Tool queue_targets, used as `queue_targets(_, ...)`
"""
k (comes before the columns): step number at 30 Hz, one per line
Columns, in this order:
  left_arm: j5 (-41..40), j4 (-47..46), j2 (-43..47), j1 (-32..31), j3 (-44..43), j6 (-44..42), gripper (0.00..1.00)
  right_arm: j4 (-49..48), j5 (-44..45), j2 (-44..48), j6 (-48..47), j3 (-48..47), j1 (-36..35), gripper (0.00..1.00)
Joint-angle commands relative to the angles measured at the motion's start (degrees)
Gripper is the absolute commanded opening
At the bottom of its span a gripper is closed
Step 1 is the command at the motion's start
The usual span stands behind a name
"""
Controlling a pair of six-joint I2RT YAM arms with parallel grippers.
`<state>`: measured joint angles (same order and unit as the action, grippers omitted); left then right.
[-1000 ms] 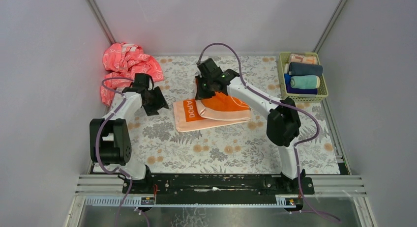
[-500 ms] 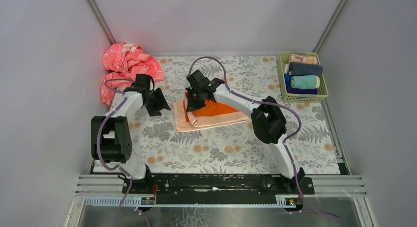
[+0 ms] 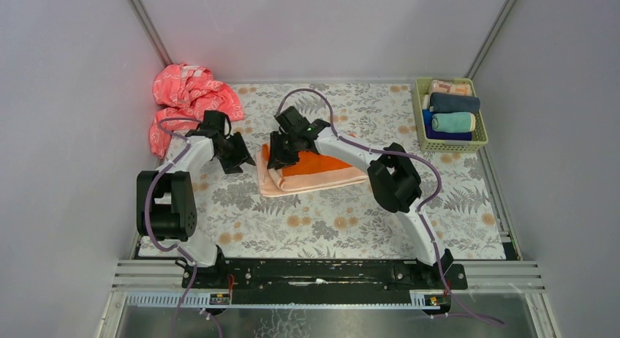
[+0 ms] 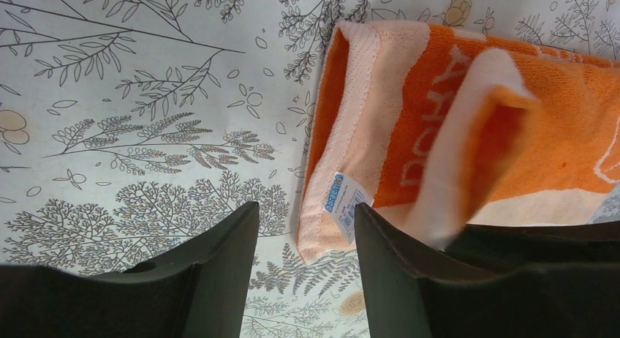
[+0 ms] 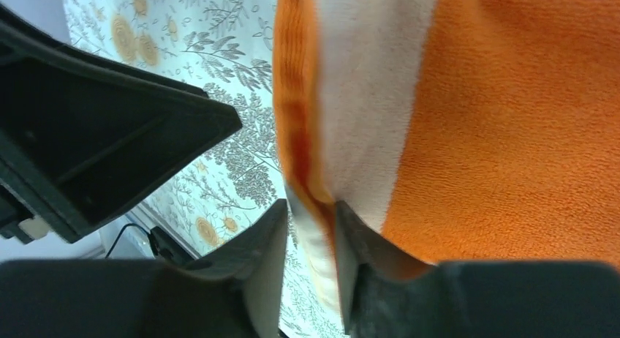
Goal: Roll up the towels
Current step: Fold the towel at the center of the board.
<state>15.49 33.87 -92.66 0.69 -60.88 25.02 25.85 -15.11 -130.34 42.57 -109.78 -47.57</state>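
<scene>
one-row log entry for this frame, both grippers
orange towel: partly folded over | right gripper: opening at its folded edge | left gripper: open, empty, beside towel's left end

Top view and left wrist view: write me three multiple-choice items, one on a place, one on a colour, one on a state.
1. Where does the basket stand? A far right corner; B far left corner; C near edge, centre.
2. What colour is the crumpled cloth? A green; B pink; C black.
3. How is the left tool? A shut on the cloth; B shut, empty; C open, empty.
Key: 1 A, it sits at the back on the right. 2 B, it is pink with pale markings. 3 C, its jaws stand apart with only the table between them.
</scene>
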Motion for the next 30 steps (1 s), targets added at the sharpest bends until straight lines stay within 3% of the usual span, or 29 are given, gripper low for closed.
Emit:
queue_targets(1,0.74,-2.05,-0.2,-0.35,0.5,0.08,0.5,-4.74,-5.21,1.06,0.64,-1.61,-0.77,0.42)
queue_targets(4,0.38,-1.97,0.18,-0.39,0.43,0.15,0.5,-4.47,-5.22,3.83,-1.79,-0.64,-0.6,0.52)
queue_targets(8,-1.45,-0.71,2.01,-0.4,-0.34,0.01,0.5,-4.69,-4.25,11.29,-5.71,4.34,1.09,0.57)
queue_targets(15,0.44,-1.0,6.28,-5.02,-0.08,3.54,0.51,-15.6,-6.34,28.84,-6.82,31.61,12.63,0.6)
queue_targets(18,1.37,-2.05,5.99,-7.72,2.01,5.13,0.51,-16.99,-6.49,33.91,-7.99,38.64,17.35,0.6)
queue_targets(23,-0.26,-3.19,5.63,-11.68,3.93,6.75,0.48,-17.91,-5.06,39.67,-11.96,46.02,21.58,0.62)
queue_targets(30,-6.34,-2.39,0.86,-13.61,1.53,7.0,0.38,-20.18,-6.6,41.32,-12.72,50.45,24.49,0.62)
